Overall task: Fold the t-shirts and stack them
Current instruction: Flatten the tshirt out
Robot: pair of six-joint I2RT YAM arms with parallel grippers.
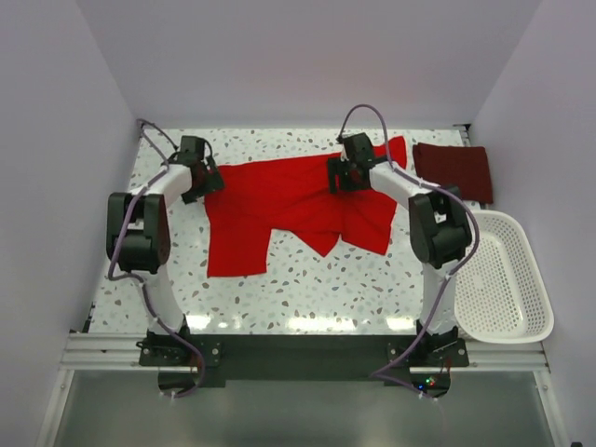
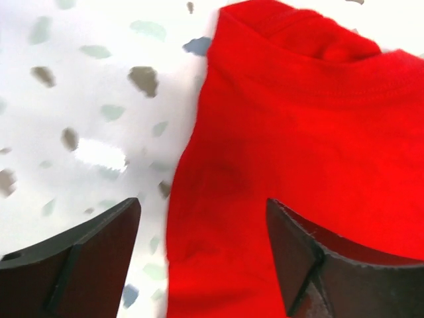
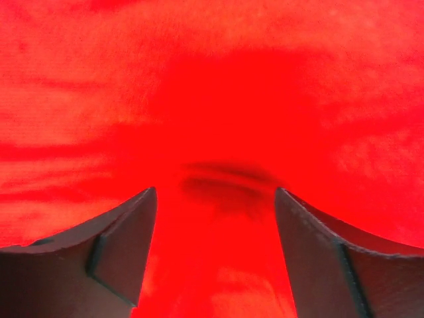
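red t-shirt: matt cloth | table: glossy speckled | basket: white plastic

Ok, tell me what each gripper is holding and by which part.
Nothing is held. The left gripper stands open over the edge of the bright red shirt, the right gripper open over its cloth.

Speckled table: red shirt spread; maroon shirt far right; basket right edge.

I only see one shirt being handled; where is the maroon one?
In the top view the maroon t-shirt lies at the far right of the table, beyond the white basket and right of the bright red t-shirt.
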